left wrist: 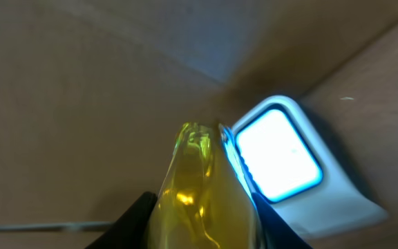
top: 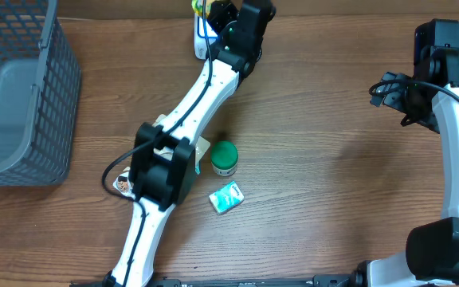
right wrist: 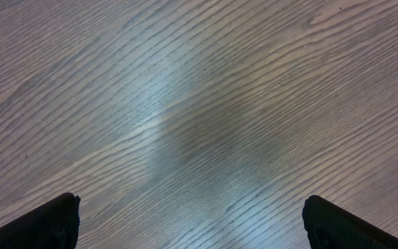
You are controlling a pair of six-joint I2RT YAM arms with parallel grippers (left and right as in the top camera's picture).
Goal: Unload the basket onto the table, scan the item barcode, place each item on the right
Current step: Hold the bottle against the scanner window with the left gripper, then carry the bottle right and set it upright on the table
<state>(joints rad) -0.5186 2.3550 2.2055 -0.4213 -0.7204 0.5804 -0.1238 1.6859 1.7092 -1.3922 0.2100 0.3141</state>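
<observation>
Arms: I count two, the left arm (top: 198, 96) and the right arm (top: 457, 151).
Hands: two, the left hand (top: 209, 12) at 12 o'clock and the right hand (top: 385, 89) at 3 o'clock.
Baskets: one grey mesh basket (top: 54, 96), at 9 o'clock.
Scanners: one white scanner (top: 198, 41), at 12 o'clock.
Yellow items: one yellow item (left wrist: 202, 200), in the lower middle of my left wrist view.
Jars: one green-lidded jar (top: 225, 158), near the centre.
Packets: one teal packet (top: 227, 197), at 6 o'clock from the jar.
Half-hidden things: two under the left arm, a pale thing (top: 203, 148) and a small round thing (top: 122, 184); I can't tell what they are.
Worktops: one wooden worktop (top: 325, 199).
</observation>
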